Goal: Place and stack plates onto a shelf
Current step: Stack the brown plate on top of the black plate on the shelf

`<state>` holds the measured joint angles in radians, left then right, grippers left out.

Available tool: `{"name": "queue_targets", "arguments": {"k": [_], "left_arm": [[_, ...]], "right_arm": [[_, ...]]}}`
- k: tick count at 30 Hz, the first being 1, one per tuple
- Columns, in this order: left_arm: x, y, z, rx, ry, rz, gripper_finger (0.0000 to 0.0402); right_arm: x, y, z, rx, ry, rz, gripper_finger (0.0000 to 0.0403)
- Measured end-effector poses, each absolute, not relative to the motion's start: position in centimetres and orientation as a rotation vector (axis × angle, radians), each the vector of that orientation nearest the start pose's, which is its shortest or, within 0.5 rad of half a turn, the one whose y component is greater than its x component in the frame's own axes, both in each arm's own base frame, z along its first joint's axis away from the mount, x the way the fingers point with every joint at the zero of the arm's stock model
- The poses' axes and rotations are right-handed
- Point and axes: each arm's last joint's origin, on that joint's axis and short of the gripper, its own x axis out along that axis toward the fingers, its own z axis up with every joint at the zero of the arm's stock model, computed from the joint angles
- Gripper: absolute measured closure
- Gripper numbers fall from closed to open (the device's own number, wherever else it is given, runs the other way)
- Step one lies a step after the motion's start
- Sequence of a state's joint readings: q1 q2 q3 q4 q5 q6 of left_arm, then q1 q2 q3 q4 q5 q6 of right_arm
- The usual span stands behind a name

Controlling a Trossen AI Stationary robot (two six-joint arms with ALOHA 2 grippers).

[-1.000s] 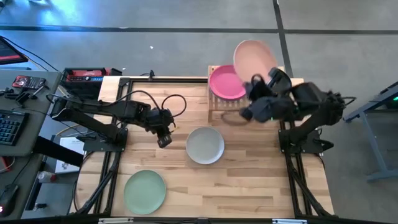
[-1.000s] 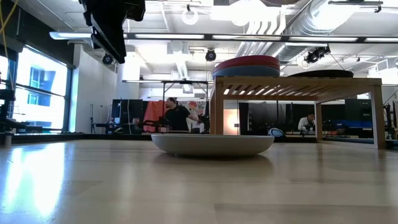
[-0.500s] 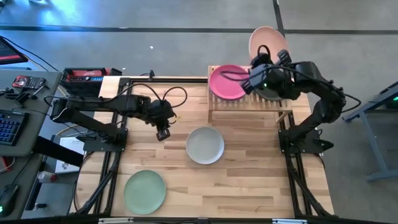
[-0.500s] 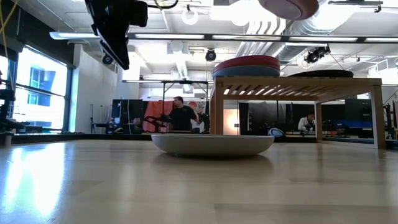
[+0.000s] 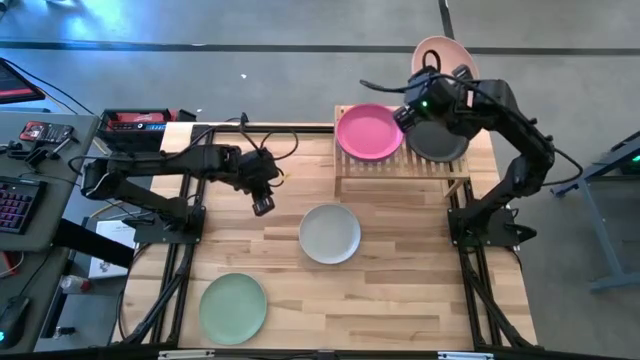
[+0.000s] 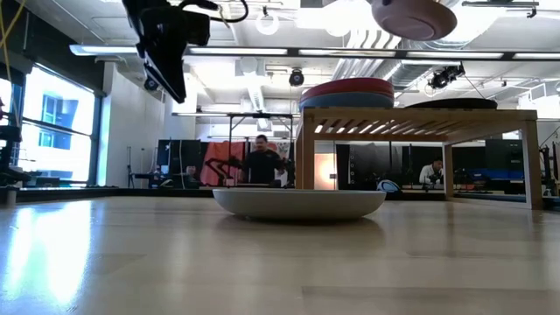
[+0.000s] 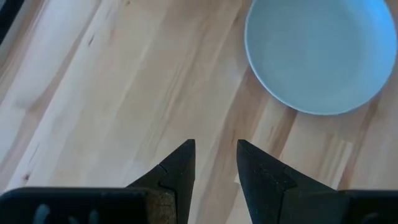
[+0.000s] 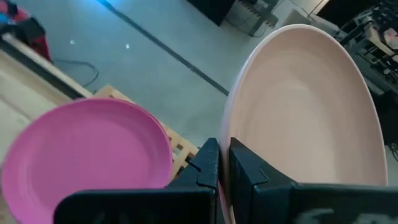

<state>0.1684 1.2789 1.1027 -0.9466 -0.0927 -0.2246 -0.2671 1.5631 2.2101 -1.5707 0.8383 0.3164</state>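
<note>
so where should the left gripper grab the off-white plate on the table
By its raised rim. The off-white plate lies flat and upright on the table, alone, so only the edge offers a hold. The left gripper, open, sits on its left: come from that near side, one finger over the rim.

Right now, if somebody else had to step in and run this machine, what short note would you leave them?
Right gripper: shut on the peach-pink plate, held high above the shelf.
Left gripper: open, empty, above bare table beside the off-white plate.
Done: the magenta plate tops a stack on the shelf, the black plate lies beside it.
Left: set the peach-pink plate down, then shelve the off-white plate and the mint green plate, both on the table.
</note>
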Motion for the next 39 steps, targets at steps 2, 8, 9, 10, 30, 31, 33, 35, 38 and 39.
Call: {"name": "queue_targets", "arguments": {"k": [2,8,9,10,30,31,33,35,38,39], "left_arm": [[23.3,4.5,28.5,-0.256,1.092,0.375,0.0296],[23.2,5.2,28.5,-0.307,1.082,0.422,0.0296],[23.2,5.4,28.5,-0.319,1.079,0.432,0.0296],[23.1,5.5,28.5,-0.326,1.077,0.439,0.0296],[23.0,6.1,28.6,-0.413,1.049,0.508,0.0296],[23.1,6.1,28.6,-0.417,1.046,0.511,0.0296],[23.1,6.1,28.6,-0.432,1.041,0.519,0.0296],[23.1,6.2,28.6,-0.442,1.028,0.525,0.0296],[23.2,6.2,28.7,-0.457,1.021,0.533,0.0296],[23.2,6.2,28.6,-0.457,1.021,0.533,0.0296]], "right_arm": [[21.4,-8.7,49.3,-0.016,0.786,-1.135,0.0403],[20.8,-10.2,49.2,-0.022,0.851,-1.113,0.0403],[20.6,-10.5,49.2,-0.017,0.861,-1.105,0.0403],[20.5,-10.7,49.2,-0.013,0.869,-1.095,0.0403],[15.3,-9.2,42.4,0.037,1.106,-0.959,0.0403],[15.3,-9.2,41.9,0.049,1.114,-0.955,0.0403],[15.4,-9.2,40.7,0.075,1.122,-0.944,0.0403],[15.8,-9.3,39.4,0.09,1.138,-0.918,0.0403],[16.4,-9.5,37.7,0.091,1.161,-0.902,0.0403],[16.5,-9.6,37.1,0.09,1.168,-0.9,0.0403]]}}
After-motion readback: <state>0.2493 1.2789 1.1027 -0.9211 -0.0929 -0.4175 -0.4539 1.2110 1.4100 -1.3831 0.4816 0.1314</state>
